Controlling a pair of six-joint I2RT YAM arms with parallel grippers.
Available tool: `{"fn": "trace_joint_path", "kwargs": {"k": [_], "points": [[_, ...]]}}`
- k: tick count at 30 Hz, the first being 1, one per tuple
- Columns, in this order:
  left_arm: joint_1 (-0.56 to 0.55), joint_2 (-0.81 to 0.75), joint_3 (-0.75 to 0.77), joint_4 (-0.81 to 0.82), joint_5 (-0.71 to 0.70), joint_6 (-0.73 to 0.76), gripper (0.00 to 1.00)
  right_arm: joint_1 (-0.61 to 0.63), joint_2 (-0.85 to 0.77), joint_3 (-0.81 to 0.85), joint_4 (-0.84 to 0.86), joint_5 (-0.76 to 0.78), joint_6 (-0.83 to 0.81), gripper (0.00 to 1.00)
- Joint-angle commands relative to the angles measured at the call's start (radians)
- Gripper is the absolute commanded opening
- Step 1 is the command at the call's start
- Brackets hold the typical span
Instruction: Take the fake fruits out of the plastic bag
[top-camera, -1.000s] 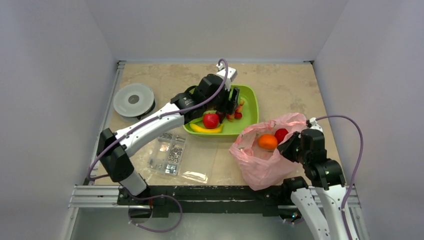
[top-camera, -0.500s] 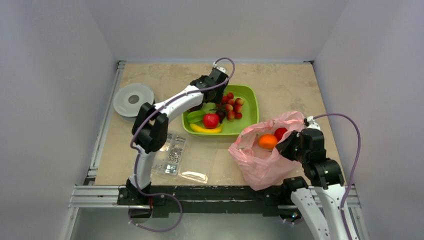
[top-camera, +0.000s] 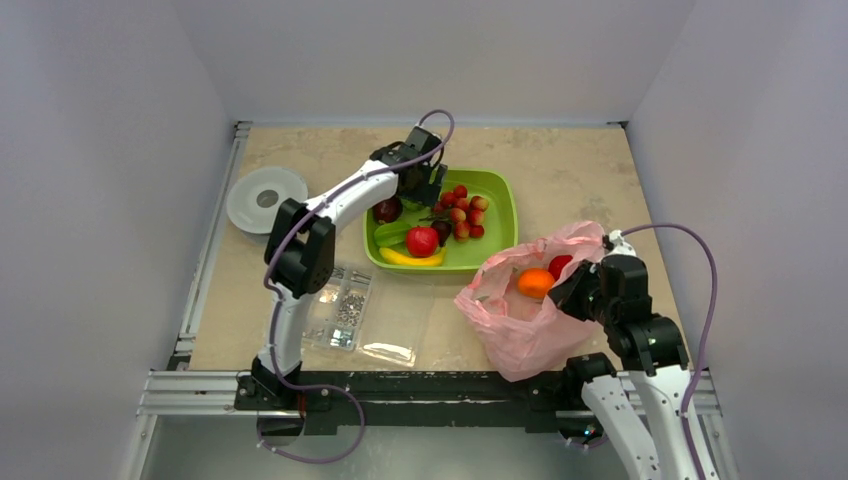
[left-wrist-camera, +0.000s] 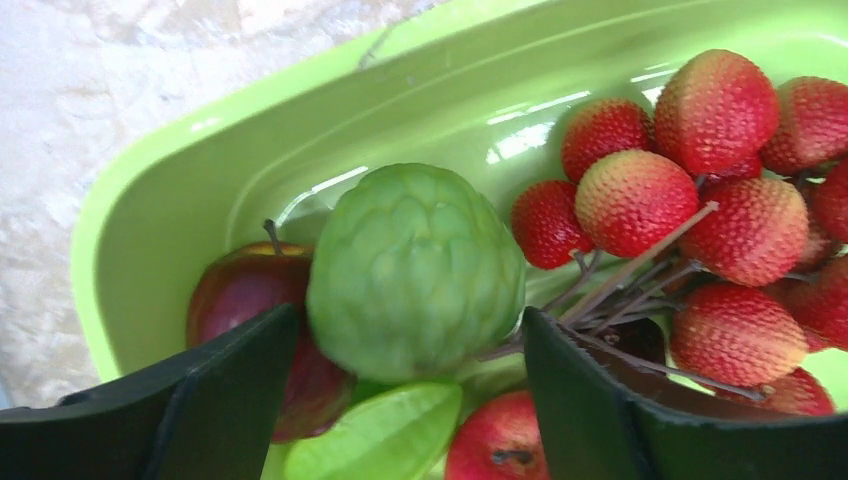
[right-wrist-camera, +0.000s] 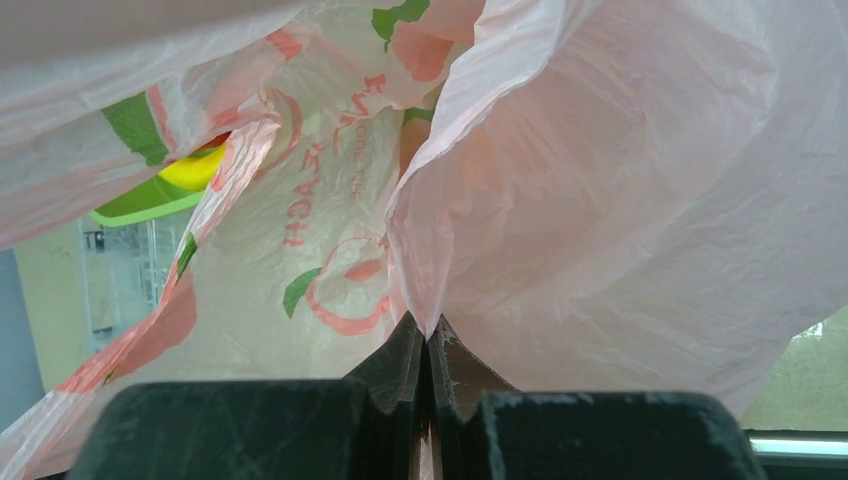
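Top external | left gripper (left-wrist-camera: 408, 318) jaws released, spread over green tray (top-camera: 497, 236) mid-table (top-camera: 570, 170) | green custard apple (left-wrist-camera: 415, 270) lies in tray between them | right gripper (right-wrist-camera: 428, 350) jaws clenched on pink plastic bag (top-camera: 520, 335) by near-right corner | orange fruit (top-camera: 536, 283), red fruit (top-camera: 560, 265) inside bag

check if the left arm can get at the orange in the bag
Probably yes: the orange lies exposed in the plastic bag's open mouth, and the left gripper stands open.

left gripper (top-camera: 428, 190), off the middle of the green tray (top-camera: 497, 236), now at its far-left corner; maroon fruit (top-camera: 388, 209) newly uncovered
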Motion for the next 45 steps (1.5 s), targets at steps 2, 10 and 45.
{"fn": "trace_joint_path", "kwargs": {"k": [2, 10, 45], "points": [[0.000, -0.110, -0.032, 0.007, 0.103, 0.004, 0.95, -0.003, 0.026, 0.041, 0.017, -0.076, -0.045, 0.00], [-0.003, -0.334, -0.174, 0.059, 0.369, -0.056, 0.75, -0.003, 0.077, 0.047, -0.031, -0.161, -0.090, 0.00], [-0.571, -0.348, -0.469, 0.617, 0.411, -0.095, 0.32, -0.001, 0.180, -0.018, -0.150, -0.107, -0.043, 0.00]]}}
